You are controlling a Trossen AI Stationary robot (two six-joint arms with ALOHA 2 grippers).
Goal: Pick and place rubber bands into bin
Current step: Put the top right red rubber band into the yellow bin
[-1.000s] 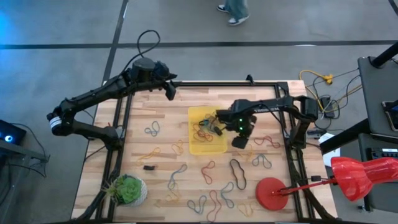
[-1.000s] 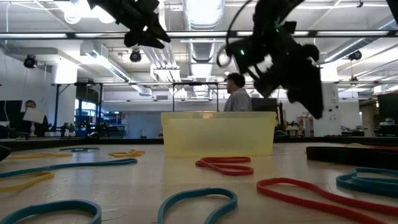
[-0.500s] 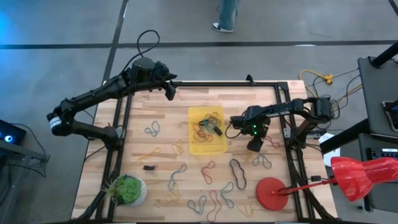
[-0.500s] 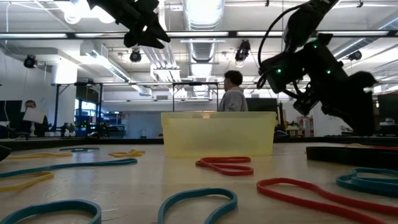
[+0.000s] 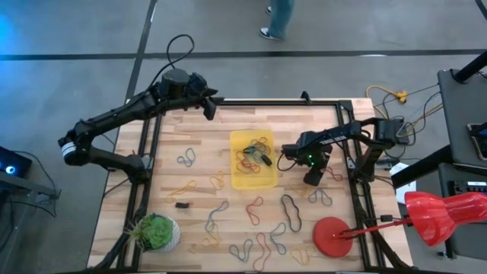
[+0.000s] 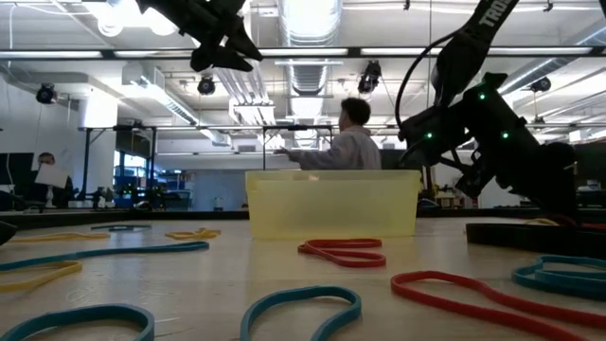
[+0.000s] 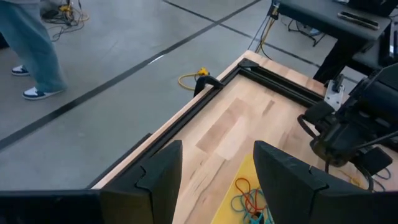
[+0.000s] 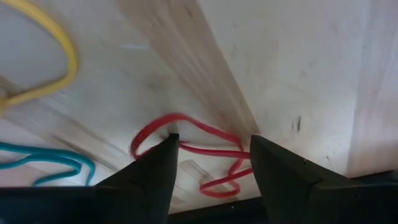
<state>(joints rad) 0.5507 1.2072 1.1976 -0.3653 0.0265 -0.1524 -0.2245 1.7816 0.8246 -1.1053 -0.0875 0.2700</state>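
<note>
The yellow bin [image 5: 253, 160] stands mid-table with several rubber bands [image 5: 255, 152] lying in it. Many more bands lie flat on the wood around it. My right gripper [image 5: 312, 179] is low over the table, to the right of the bin, pointing steeply down. It is open, and its fingers [image 8: 163, 165] stand on either side of a red rubber band [image 8: 205, 148]. My left gripper [image 5: 208, 110] hangs open and high above the table's far left part, with nothing between its fingers [image 7: 160, 174]. My right gripper comes at the red band's middle [image 8: 186, 147] from above, one fingertip at each side of its pinched waist. The band lies flat and slack on the wood. Whether the fingertips touch it, I cannot tell.
A red disc [image 5: 331, 236] lies at the near right corner and a green plant ball [image 5: 156, 232] at the near left. A yellow band [image 8: 43, 56] and a teal band [image 8: 50, 163] lie close to the red one. A black frame rail [image 5: 354, 164] runs just right of my right gripper.
My right gripper has moved from above the bin's right edge toward the table's right edge and down, tipping more steeply downward, and now stands low over the red band. The bands and the bin have stayed where they were.
</note>
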